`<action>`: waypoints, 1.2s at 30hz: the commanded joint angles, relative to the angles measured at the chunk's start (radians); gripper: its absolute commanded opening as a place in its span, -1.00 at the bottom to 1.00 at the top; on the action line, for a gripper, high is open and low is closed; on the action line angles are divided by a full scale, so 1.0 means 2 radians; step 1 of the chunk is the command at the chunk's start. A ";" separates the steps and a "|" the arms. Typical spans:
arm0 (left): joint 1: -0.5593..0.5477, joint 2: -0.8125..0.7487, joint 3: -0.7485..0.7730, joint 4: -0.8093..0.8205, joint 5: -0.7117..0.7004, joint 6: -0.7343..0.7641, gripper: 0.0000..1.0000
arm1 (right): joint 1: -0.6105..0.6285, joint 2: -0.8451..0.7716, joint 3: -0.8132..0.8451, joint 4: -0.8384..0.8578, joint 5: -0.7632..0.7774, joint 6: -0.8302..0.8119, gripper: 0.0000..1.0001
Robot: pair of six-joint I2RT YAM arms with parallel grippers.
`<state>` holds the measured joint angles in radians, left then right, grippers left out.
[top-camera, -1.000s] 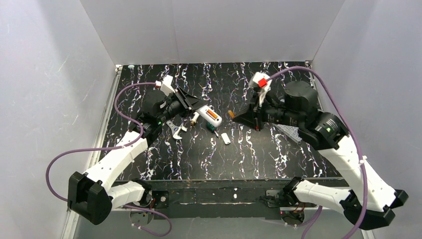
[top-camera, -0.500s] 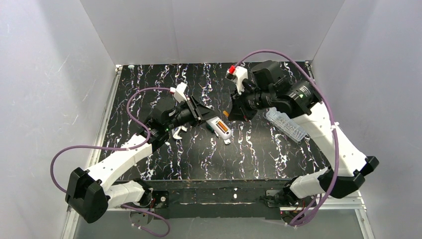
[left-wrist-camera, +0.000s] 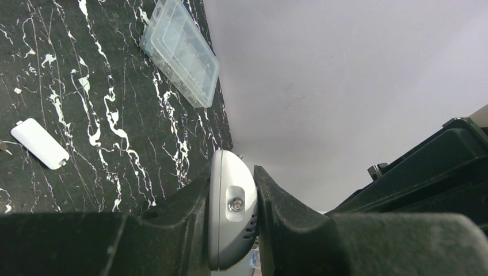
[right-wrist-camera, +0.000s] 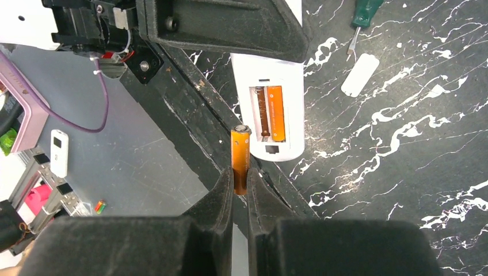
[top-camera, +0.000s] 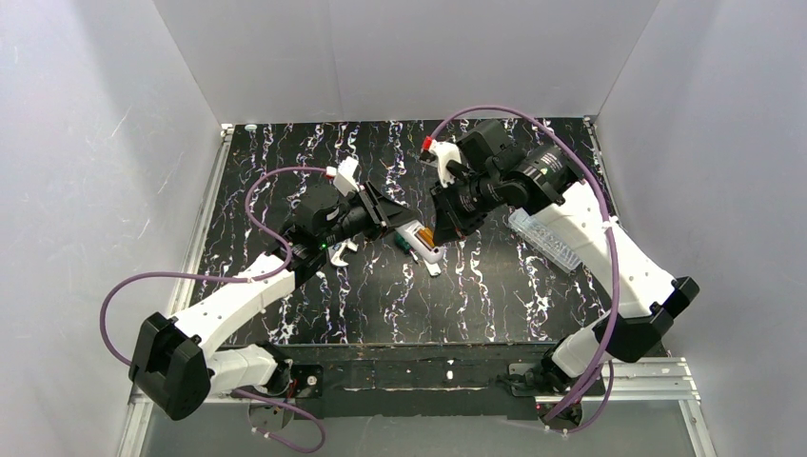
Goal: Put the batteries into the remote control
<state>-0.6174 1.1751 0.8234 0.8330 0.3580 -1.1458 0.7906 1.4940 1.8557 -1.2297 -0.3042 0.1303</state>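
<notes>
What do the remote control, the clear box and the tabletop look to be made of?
The remote control looks like white plastic: smooth matt shell, moulded battery recess. The box is probably clear plastic: translucent, with compartments visible inside. The tabletop is black with white marble-like veins; stone, laminate or film cannot be told.

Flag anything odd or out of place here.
Nothing broken or spilled. The remote control, clamped in the left gripper, has one battery seated and one bay empty; the right gripper holds the second battery. The loose cover lies on the table by the screwdriver.
</notes>
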 commanded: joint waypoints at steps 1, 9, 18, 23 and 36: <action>-0.001 -0.006 0.013 0.038 0.002 0.000 -1.00 | 0.004 0.008 0.012 -0.005 0.005 0.021 -0.97; -0.001 0.000 0.017 0.039 0.003 -0.004 -1.00 | 0.006 0.017 -0.016 0.014 0.007 0.022 -0.97; -0.001 0.008 0.017 0.052 0.010 -0.010 -1.00 | 0.006 0.028 -0.029 0.019 0.022 0.013 -0.97; -0.001 0.013 0.019 0.058 0.015 -0.016 -1.00 | 0.005 0.035 -0.028 0.018 0.029 0.009 -0.97; -0.001 0.012 0.021 0.062 0.021 -0.020 -1.00 | 0.006 0.046 -0.028 0.010 0.046 -0.007 -0.97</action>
<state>-0.6174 1.2182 0.8242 0.8711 0.3588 -1.1721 0.8005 1.5753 1.8011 -1.2057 -0.2379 0.1486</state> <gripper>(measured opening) 0.250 0.133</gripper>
